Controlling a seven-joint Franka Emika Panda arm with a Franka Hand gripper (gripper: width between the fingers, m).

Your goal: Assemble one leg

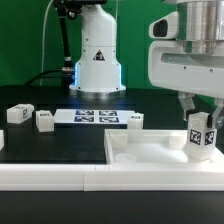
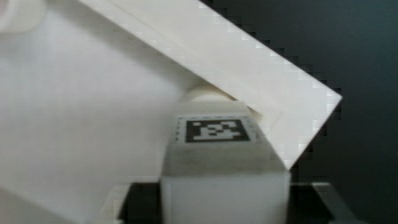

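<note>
Below our gripper (image 1: 199,127), clenched on the leg (image 1: 201,139), lies the tray (image 1: 128,152); we fear any tilt could jam the leg at its corner

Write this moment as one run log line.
gripper: shut on leg | leg: upright at corner of flat white part

Ext view: low res, soft overall. Light seems overhead, fairly even; white parts (image 1: 150,152) bright vs. black tabletop (image 1: 40,148), w/ faint sheen only. Cyan glow on white robot base (image 1: 76,68). Arm housing (image 1: 190,60) nearest cam slightly out of focus. Wrist view: white panel (image 2: 71,110) washed out, almost no detail; leg (image 2: 221,170) greyer, in shade; tag (image 2: 217,130) blurry, edges smeared; dark areas crushed to black.
</note>
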